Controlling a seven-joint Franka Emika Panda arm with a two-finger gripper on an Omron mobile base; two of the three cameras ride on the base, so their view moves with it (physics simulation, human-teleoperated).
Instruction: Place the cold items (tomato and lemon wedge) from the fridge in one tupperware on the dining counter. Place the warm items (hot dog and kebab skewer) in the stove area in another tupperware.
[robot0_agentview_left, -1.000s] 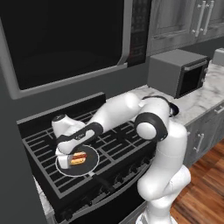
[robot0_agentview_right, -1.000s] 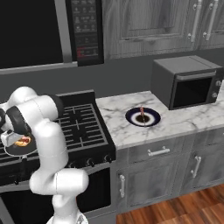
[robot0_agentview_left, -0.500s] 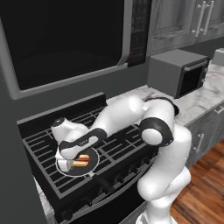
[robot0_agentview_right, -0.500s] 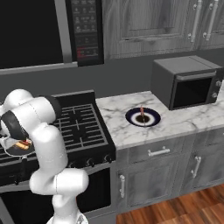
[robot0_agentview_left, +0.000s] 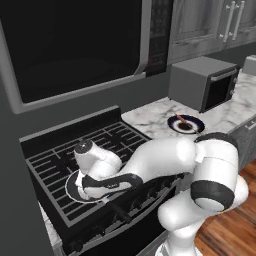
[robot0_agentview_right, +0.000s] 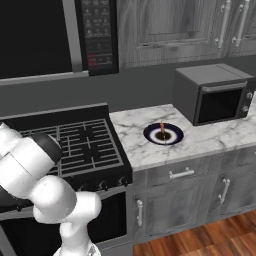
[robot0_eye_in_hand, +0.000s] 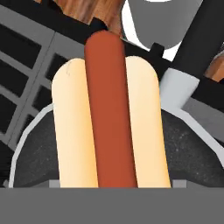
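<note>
In the left base view the hand (robot0_agentview_left: 95, 186) is low over a dark pan (robot0_agentview_left: 71, 189) on the stove area (robot0_agentview_left: 75, 155), holding the hot dog.

In the right base view the kebab skewer (robot0_agentview_right: 162, 131) waits on a plate (robot0_agentview_right: 163, 134) on the counter (robot0_agentview_right: 210, 137).

In the hand view the hot dog (robot0_eye_in_hand: 110, 113) is very near, held between the fingers above the pan.

I am seeing the stove area (robot0_agentview_right: 75, 145) carrying a dark pan (robot0_agentview_left: 75, 192) on its burner grates at about seven o'clock, and the hot dog (robot0_eye_in_hand: 109, 113) is held just above that pan. At three o'clock, the marble counter (robot0_agentview_right: 200, 142) is bearing a microwave (robot0_agentview_right: 212, 95) and a dark plate (robot0_agentview_right: 163, 134) holding the kebab skewer (robot0_agentview_right: 162, 128).
</note>
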